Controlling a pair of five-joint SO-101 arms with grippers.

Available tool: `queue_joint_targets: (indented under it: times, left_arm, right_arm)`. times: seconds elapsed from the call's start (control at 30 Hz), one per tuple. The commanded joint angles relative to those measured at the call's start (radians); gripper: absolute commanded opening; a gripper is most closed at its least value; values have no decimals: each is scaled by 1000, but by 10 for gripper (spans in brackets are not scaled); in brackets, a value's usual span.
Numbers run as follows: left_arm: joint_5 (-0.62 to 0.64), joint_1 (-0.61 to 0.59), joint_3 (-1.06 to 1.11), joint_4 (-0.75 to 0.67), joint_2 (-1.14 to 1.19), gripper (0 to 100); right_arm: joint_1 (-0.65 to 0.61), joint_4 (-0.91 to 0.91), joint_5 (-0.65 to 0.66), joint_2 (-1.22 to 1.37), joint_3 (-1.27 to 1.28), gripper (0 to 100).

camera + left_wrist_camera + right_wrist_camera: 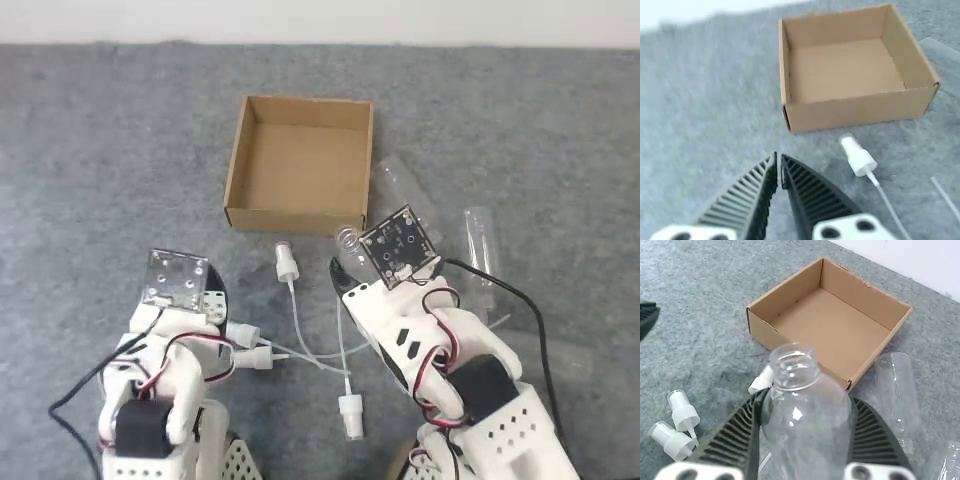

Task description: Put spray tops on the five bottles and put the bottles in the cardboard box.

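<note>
Judging by the empty cardboard box [292, 218], which sits toward the table's far edge, nothing looks finished yet: no bottle carries a top and none is packed. The right claw [807, 402] is clenched around a clear bottle [792, 362], its neck bare and open, just in front of the box's near right corner. The left claw [778, 160] is closed on nothing, hovering nearer the table's near edge.

Spray tops lie loose on the table: a first top [286, 262] just in front of the box, a pair of tops [252, 345] beside the left arm, and a fourth top [351, 413] by the near edge. A second bottle [400, 185] lies against the box's right wall, and a third bottle [481, 245] lies farther toward the table's right edge. Every capping and every placement appears still to do.
</note>
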Motion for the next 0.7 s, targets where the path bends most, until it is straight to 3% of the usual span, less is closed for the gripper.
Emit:
queue_joint_targets:
  times: [0.0, 0.5, 0.67]
  left_arm:
    - [-20, -3, -101, -25, -20, 12]
    - [-34, 2, -271, 61, -9, 12]
    - [-55, 3, -308, 63, 140, 12]
  right_arm:
    - [-5, -59, -9, -25, 31, 121]
    - [-5, -143, -8, -25, 89, 121]
    - [-5, -145, -8, -24, 89, 121]
